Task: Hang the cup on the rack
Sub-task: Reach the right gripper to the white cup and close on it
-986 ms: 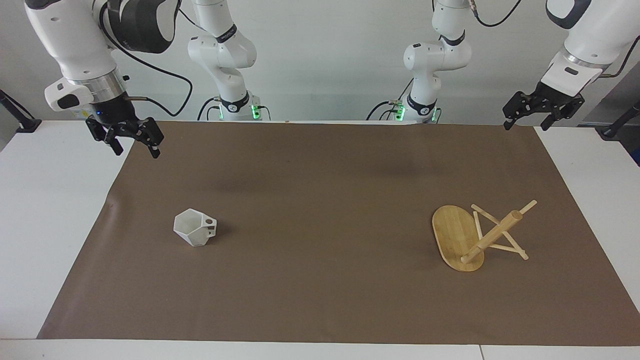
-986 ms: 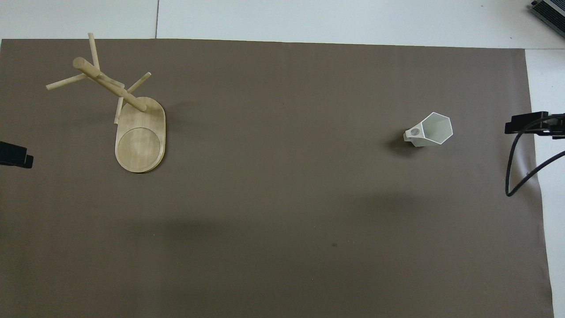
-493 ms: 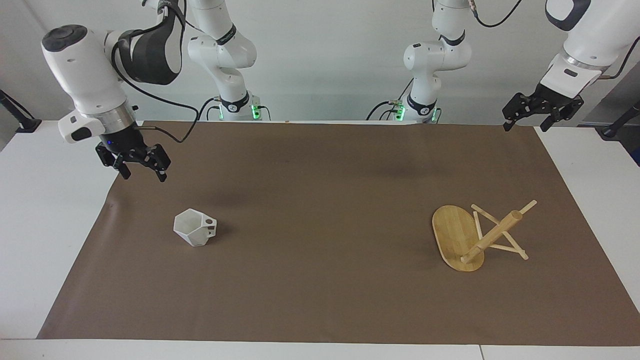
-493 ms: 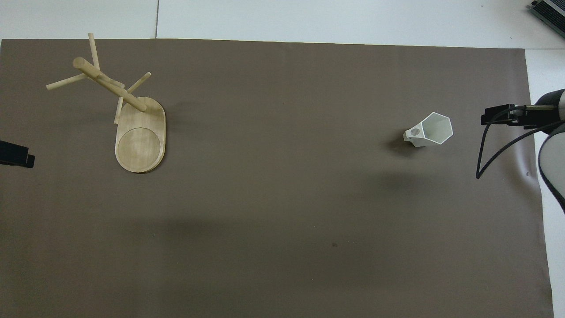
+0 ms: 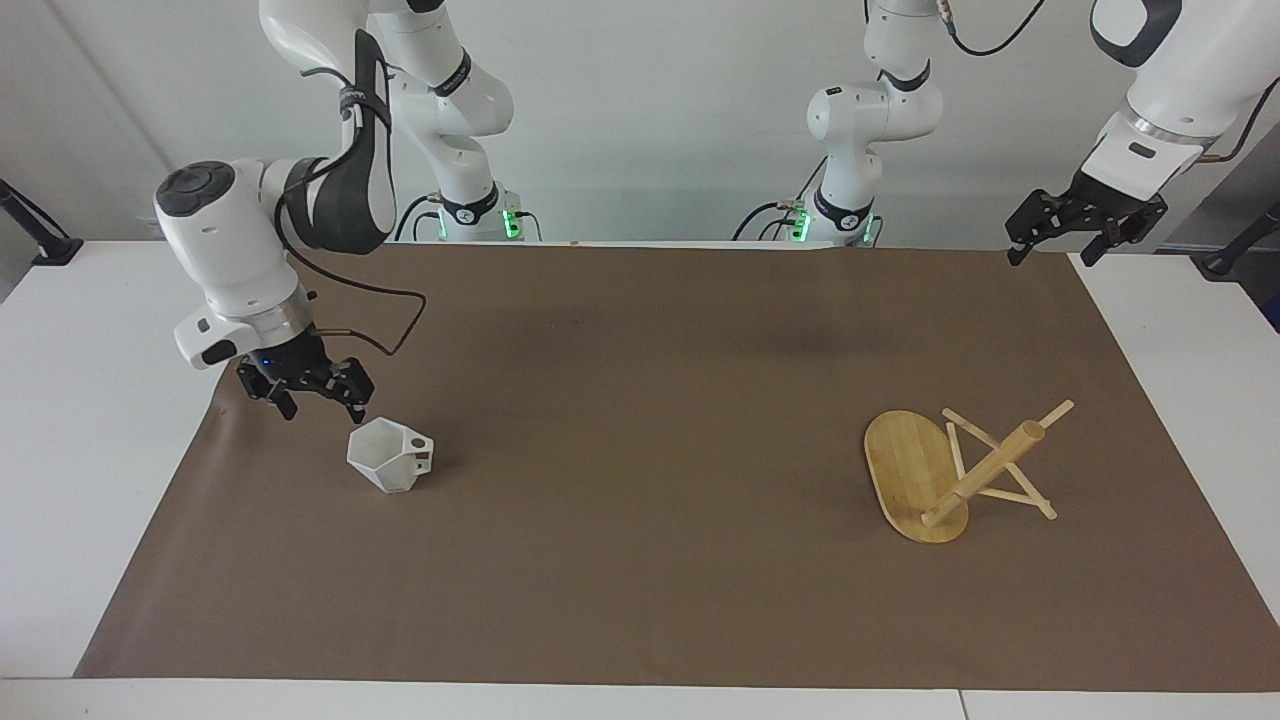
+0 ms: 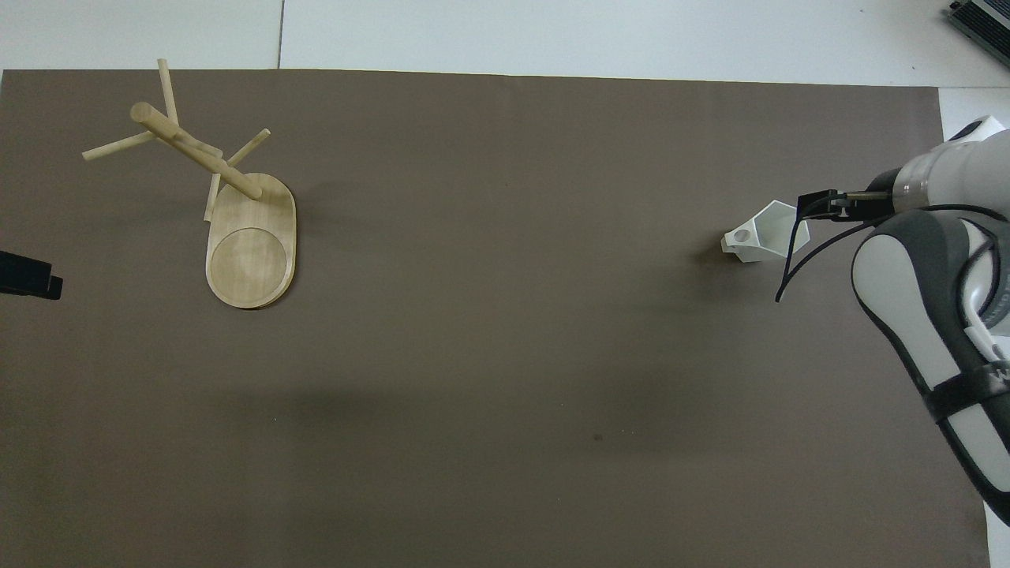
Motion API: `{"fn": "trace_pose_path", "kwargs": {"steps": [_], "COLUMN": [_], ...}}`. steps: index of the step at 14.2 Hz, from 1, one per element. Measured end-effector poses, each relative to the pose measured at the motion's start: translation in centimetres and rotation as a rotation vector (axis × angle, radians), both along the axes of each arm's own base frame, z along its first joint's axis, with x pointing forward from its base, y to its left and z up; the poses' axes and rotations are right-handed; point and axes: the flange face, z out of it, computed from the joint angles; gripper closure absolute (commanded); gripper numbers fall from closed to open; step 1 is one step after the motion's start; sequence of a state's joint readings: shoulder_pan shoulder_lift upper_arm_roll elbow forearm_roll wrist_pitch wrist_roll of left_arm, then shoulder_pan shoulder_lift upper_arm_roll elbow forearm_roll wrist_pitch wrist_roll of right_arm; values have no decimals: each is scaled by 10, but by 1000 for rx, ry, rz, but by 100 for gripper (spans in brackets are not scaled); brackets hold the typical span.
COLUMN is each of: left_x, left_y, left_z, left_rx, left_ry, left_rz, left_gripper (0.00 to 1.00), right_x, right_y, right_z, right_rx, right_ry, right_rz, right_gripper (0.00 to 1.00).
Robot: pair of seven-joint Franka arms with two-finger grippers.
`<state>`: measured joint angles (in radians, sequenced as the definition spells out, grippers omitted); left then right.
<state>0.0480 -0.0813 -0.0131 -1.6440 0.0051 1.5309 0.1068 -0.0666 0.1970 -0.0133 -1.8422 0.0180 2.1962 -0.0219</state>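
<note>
Cup [image 5: 388,456] lies on its side on the brown mat [image 5: 640,400] toward the right arm's end of the table, well apart from the rack [image 5: 950,470], which stands upright at the left arm's end. The right gripper [image 5: 310,392] hangs well above the cup, fingers spread and empty; the left gripper [image 5: 1085,222] waits, also spread, over the mat's corner. The cup looks light, rigid and smooth (probably chippable) — a pinch across one rim wall seems safest, leaving the handle's hole free for a peg.
</note>
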Motion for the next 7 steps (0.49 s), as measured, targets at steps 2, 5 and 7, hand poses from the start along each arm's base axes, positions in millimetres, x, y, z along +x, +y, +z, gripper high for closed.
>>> {"fn": "trace_pose_path", "kwargs": {"steps": [2,5,7], "left_x": [0,0,0], "left_y": [0,0,0], "left_z": [0,0,0], "left_rx": [0,0,0], "left_ry": [-1,-3,-7], "left_rz": [0,0,0], "left_gripper": [0,0,0], "right_x": [0,-4,-7], "right_y": [2,1,1], "right_z": [-15,-39,-48], "right_rx": [-1,-2,-2], "right_ry": [-1,-11,-9], "right_rz": [2,0,0], "right_gripper": [0,0,0]}}
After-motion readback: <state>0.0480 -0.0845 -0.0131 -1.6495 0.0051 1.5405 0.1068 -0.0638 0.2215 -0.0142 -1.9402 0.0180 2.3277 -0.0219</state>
